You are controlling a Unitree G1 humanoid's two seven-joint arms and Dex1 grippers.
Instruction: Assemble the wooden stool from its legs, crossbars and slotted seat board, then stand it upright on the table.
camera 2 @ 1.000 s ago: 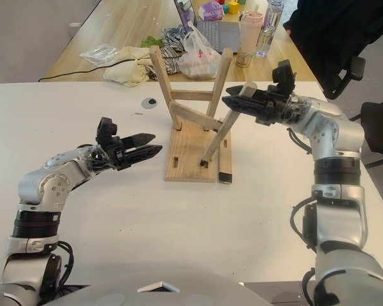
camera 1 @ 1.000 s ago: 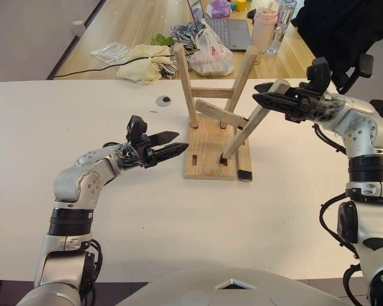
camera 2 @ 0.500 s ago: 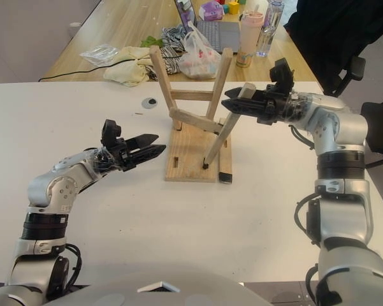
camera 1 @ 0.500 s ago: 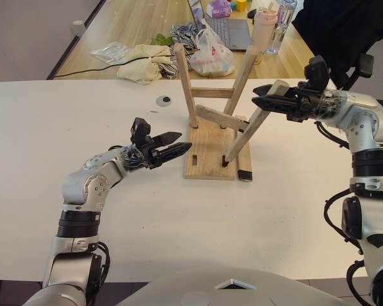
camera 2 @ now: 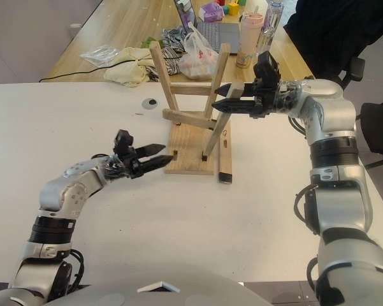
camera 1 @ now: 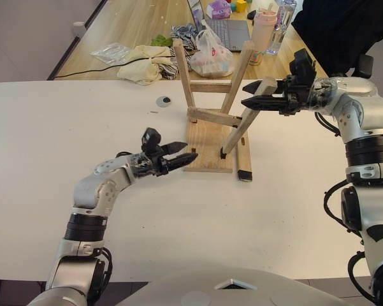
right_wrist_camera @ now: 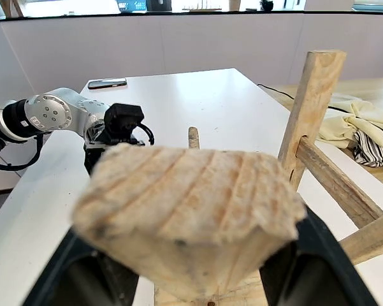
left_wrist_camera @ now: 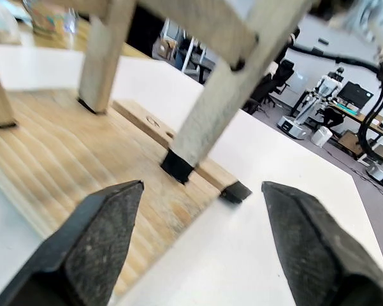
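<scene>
The slotted seat board (camera 1: 207, 152) lies flat on the white table (camera 1: 83, 127). Two wooden legs (camera 1: 182, 73) joined by a crossbar (camera 1: 210, 87) stand in its far slots. A third leg (camera 1: 245, 121) leans in a near slot, its top end (right_wrist_camera: 188, 204) clamped in my right gripper (camera 1: 253, 103), which is shut on it. A slanted crossbar (camera 1: 210, 116) juts from this leg, its left end free. My left gripper (camera 1: 186, 152) is open at the board's front left corner, fingers (left_wrist_camera: 95, 236) spread low before the board (left_wrist_camera: 64, 153).
A loose wooden bar with a black tip (camera 1: 243, 160) lies along the board's right side. A small round disc (camera 1: 163, 101) rests on the table behind the left arm. Bags, cloth, a laptop and bottles (camera 1: 210, 54) crowd the wooden table beyond.
My left gripper has moved right, up to the board's front left corner. My right gripper has swung the held leg leftward and more upright; the slanted crossbar has levelled somewhat.
</scene>
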